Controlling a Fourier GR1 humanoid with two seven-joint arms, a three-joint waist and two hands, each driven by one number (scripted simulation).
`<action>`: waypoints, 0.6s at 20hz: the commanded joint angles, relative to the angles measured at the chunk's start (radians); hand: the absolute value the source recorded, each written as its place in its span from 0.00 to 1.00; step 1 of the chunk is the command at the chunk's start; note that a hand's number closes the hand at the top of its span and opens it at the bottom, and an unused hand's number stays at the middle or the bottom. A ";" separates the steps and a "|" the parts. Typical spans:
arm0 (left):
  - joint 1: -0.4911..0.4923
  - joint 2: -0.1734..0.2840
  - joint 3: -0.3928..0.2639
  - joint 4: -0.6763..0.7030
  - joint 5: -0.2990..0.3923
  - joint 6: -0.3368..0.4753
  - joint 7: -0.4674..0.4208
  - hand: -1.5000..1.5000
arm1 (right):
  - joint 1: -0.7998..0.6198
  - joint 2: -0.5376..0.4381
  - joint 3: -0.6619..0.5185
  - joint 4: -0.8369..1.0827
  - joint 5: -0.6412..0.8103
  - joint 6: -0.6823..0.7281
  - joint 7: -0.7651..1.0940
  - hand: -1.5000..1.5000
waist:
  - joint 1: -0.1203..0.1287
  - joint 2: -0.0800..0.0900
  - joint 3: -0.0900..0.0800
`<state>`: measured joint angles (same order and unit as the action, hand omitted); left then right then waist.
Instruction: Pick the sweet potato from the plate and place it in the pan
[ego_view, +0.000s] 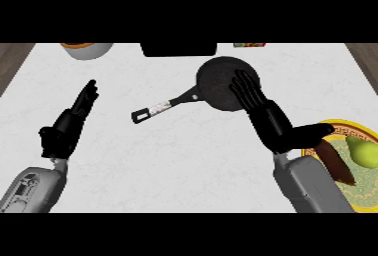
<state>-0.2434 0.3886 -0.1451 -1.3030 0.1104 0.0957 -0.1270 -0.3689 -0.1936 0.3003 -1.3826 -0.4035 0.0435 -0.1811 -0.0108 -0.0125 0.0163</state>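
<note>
- Head view: white marbled tabletop (184, 160), both forearms coming in from the lower edge.
- Right hand (255, 102): fingers straight and released, holding nothing. Fingertips lie over the right part of the pan; can't tell if they touch it.
- Pan (218, 82): dark, round, upper centre of the tabletop. Its handle (159, 107) runs down-left, with a pale band partway along and a black end.
- Sweet potato (336, 162): reddish-brown, elongated, lying on the left part of the plate, just right of the right forearm (310, 185). Not in the pan.
- Plate (363, 131): yellow patterned rim, at the right edge of the view, partly cut off and partly hidden by the forearm.
- Pear (362, 149): green, on the same plate, right of the sweet potato, apart from it.
- Left hand (77, 107): at left, open, fingers straight and pointing up-right, holding nothing, well apart from the pan.
- Top edge: a pale bowl (87, 50) at upper left, a black rectangular object (179, 49) just above the pan, a small red-green item (249, 45) to its right. All cut off, details unclear.
</note>
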 joint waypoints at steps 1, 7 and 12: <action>0.001 -0.003 -0.006 0.002 -0.040 0.016 0.026 0.50 | 0.021 -0.081 -0.057 -0.011 0.045 -0.016 0.014 0.00 | 0.006 0.011 -0.016; 0.122 0.035 0.006 0.012 -0.053 0.067 0.099 0.50 | 0.036 -0.515 -0.079 0.077 0.459 -0.163 0.062 0.00 | -0.035 0.001 -0.050; 0.245 0.021 0.009 -0.039 -0.043 0.096 0.109 0.50 | 0.274 -0.488 -0.307 0.051 0.399 -0.473 0.155 0.00 | -0.052 -0.008 -0.019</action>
<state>-0.0682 0.4081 -0.1381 -1.3231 0.0630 0.1849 -0.0242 -0.2306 -0.6048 0.0464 -1.3202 -0.0798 -0.3087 -0.0754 -0.0588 -0.0210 -0.0042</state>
